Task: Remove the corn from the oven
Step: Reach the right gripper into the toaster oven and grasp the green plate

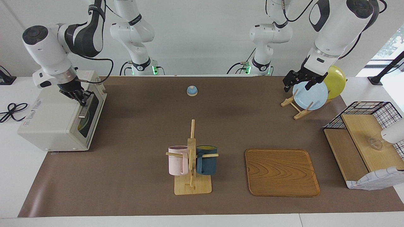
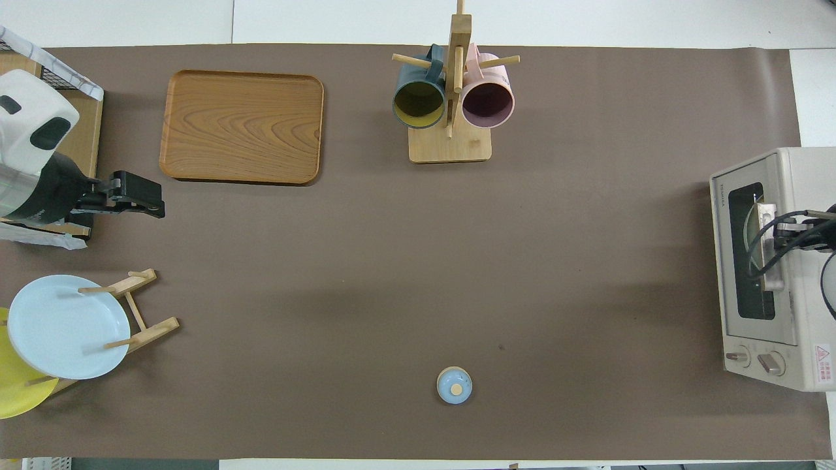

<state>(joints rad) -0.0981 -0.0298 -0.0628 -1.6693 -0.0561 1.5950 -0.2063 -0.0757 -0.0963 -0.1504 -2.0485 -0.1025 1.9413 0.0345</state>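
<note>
Right gripper (image 1: 82, 97), jaws clenched on the handle (image 1: 84, 107) of the oven (image 1: 50, 123); door closed. Corn not discernible. Left gripper (image 1: 299, 82) waits over the mat by the plate rack (image 1: 298, 107), jaws released.

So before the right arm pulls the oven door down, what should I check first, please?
1. Right gripper shut at the handle: ok.
2. Handle really gripped: cannot tell.
3. Oven door open: not ok, it is closed.
4. Mat in front of the door free for it to drop: ok.
5. Corn seen inside: cannot tell, the glass is dark.
6. Left gripper open, waiting over the mat by the plate rack: ok.
</note>
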